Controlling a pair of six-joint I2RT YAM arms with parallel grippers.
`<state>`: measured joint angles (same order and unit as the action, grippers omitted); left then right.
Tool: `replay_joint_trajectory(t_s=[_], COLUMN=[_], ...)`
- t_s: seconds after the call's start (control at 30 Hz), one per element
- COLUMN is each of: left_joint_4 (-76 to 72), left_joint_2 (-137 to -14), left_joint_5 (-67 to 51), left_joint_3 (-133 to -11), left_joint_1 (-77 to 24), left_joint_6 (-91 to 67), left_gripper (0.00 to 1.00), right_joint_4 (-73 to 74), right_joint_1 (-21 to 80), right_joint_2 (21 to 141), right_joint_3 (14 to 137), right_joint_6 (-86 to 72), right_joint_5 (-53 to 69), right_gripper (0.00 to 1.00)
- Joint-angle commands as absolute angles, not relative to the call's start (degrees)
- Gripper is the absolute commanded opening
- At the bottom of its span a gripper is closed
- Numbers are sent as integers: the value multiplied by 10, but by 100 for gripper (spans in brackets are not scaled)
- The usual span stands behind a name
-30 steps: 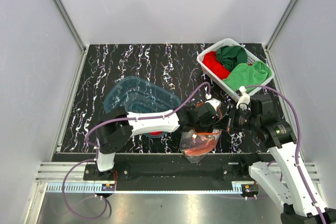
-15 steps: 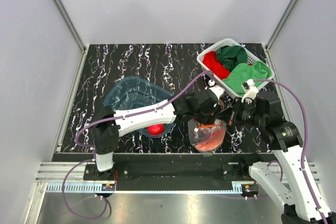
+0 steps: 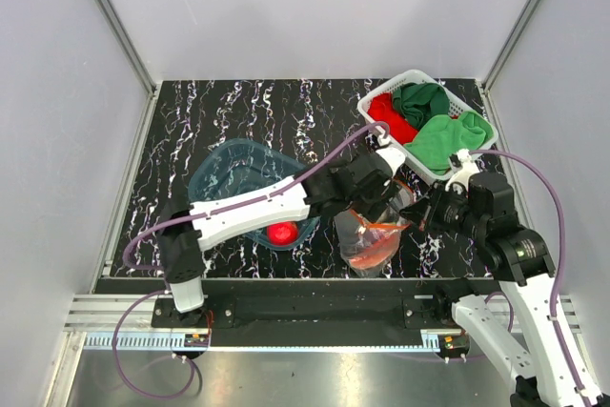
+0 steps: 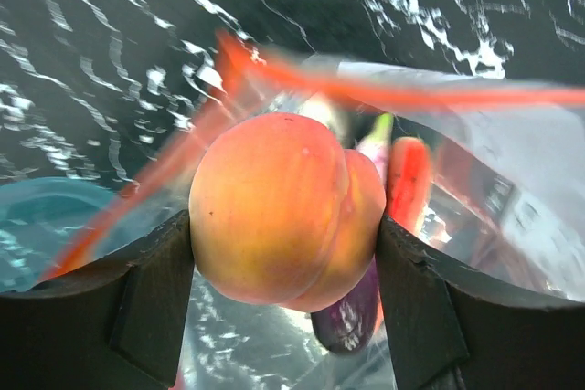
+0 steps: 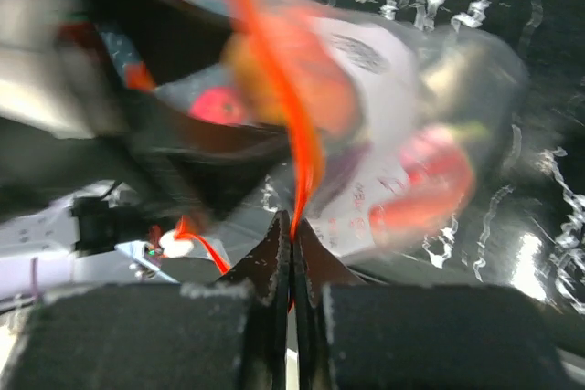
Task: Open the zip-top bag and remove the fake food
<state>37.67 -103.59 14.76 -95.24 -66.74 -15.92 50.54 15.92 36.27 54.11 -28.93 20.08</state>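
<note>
My left gripper (image 4: pixel 285 226) is shut on the orange-peach fruit (image 4: pixel 283 207) and holds it just above the open mouth of the zip-top bag (image 4: pixel 512 152). In the top view the left gripper (image 3: pixel 370 186) is over the bag (image 3: pixel 372 243), well back from the table's front edge. My right gripper (image 5: pixel 292 237) is shut on the bag's orange-red zip strip (image 5: pixel 285 107) and holds that edge up; in the top view it (image 3: pixel 429 213) is at the bag's right side. The glossy red fruit (image 3: pixel 281 233) lies in the blue tub (image 3: pixel 229 171). A purple piece (image 4: pixel 352 317) and a red piece (image 4: pixel 409 180) lie inside the bag.
A white basket (image 3: pixel 381 94) with red and green cloths stands at the back right, close behind both grippers. The blue tub is left of the bag, under the left arm. White walls enclose the black marbled table (image 3: pixel 238 111).
The left gripper has lifted back out of the bag with the orange-peach fruit. The right gripper has moved only slightly with the zip strip, and the bag is in about the same place.
</note>
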Motion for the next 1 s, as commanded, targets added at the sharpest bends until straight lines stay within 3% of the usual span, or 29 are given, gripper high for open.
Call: replay_joint_trajectory(t_s=[0.0, 0.2, 0.53, 0.77, 0.97], left_joint_4=[359, 344, 226, 193, 265], left_joint_2=[-980, -962, -871, -750, -650], left_joint_5=[207, 155, -68, -37, 77], left_joint_3=[-942, -956, -986, -888, -803], left_joint_1=[-658, -648, -642, -618, -574], left_joint_6=[-132, -161, -197, -212, -203], left_gripper=[0, 0, 0, 0, 0], right_joint_4=[536, 537, 534, 530, 529], right_joint_1=[157, 157, 156, 157, 157], right_joint_2=[335, 358, 380, 382, 377], right_joint_3=[555, 535, 530, 527, 526], right_joint_6=[-274, -279, -279, -278, -278], right_joint_5=[145, 141, 141, 146, 149], right_gripper=[0, 0, 0, 0, 0])
